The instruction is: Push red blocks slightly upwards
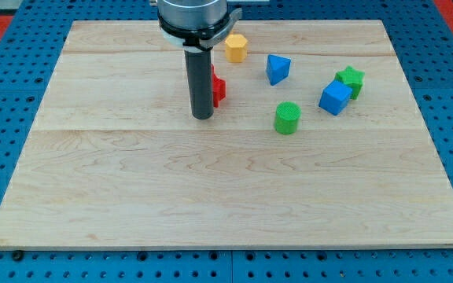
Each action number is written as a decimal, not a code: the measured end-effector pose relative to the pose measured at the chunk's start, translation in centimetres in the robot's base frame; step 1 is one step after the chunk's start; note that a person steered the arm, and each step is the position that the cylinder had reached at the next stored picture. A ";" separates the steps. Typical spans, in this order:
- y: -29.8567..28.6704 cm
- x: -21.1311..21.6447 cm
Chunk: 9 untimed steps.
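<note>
**Tip against the red block**

Nearest the camera, my tip (203,117) rests on the table (211,196), just left of the red block (219,88) (mostly hidden, shape unclear). No pincer on this rig. Right of it stand a green cylinder (287,118) and a yellow block (236,47).

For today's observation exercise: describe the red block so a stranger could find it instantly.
Find the wooden board, then the dark rod whose end, my tip, rests left of centre. The red block sits right beside it on the view's right, half hidden. It is the only red one.
</note>
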<state>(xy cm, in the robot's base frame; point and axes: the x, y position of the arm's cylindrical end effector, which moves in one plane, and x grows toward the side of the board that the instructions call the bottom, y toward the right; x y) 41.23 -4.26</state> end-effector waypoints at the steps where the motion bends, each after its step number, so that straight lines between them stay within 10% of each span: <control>1: -0.5 -1.7; 5: -0.7 -8.5; 9: 5.1 -3.5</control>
